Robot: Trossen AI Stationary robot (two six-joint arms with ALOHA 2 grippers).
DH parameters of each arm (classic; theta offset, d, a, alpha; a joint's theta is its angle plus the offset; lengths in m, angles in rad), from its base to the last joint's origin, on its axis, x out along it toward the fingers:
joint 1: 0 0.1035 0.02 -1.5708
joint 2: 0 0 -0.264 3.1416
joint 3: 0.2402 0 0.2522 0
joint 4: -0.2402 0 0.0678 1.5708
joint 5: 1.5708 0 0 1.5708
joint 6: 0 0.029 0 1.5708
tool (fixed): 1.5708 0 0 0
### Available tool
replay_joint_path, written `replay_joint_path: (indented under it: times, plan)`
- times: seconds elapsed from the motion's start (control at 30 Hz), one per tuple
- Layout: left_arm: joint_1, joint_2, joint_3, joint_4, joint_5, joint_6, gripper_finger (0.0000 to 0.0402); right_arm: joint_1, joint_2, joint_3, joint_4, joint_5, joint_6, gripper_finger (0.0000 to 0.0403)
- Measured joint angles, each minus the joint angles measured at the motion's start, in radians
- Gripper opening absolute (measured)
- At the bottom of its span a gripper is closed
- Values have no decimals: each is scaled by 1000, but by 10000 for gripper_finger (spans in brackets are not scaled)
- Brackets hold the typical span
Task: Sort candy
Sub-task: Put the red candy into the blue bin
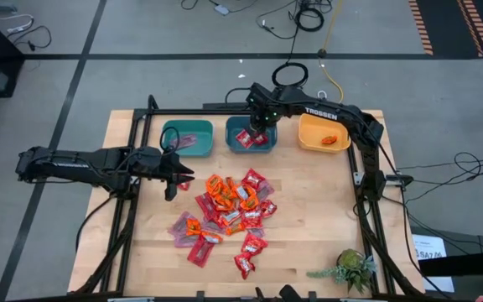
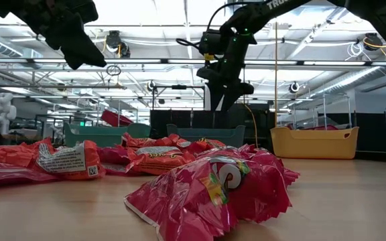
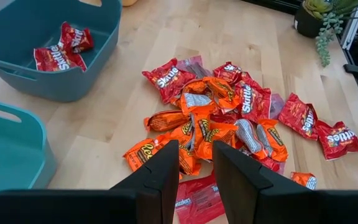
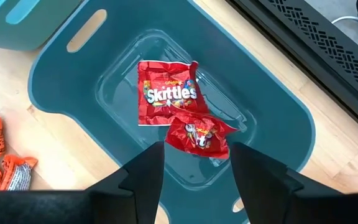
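The candy point(image 1: 225, 210) lies in a loose pile of red, orange and mauve packets on the wooden table's middle. My right gripper point(image 4: 196, 155) hangs open above the middle teal bin point(image 1: 250, 144), pointing steeply down. Two red Skittles packets point(image 4: 166, 93) lie flat on that bin's floor below its fingers. My left gripper point(image 3: 196, 152) stands open above the table, left of the pile, slanting down toward it with nothing between its fingers. The left teal bin point(image 1: 187, 137) holds a mauve packet. The yellow bin point(image 1: 313, 134) holds an orange packet point(image 1: 329, 140).
The three bins stand in a row along the table's far edge. A small potted plant point(image 1: 352, 268) sits at the near right corner. Black frame rails point(image 1: 132, 143) run along the table's left and right sides. Bare wood lies between the pile and the bins.
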Motion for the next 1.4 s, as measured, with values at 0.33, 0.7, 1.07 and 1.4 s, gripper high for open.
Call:
replay_joint_path:
  times: [0.33,0.7,1.07,1.4]
  plan:
    - [0,0,0,0,0,0,107,6,-19,0,-15,1,-7,178]
    - [0,0,0,6,0,-1,107,99,-166,0,-57,11,-13,178]
    - [2,0,0,25,-13,-88,107,197,-277,0,-197,189,21,178]
    - [24,1,0,7,-6,-237,130,286,-287,-21,-195,240,59,178]
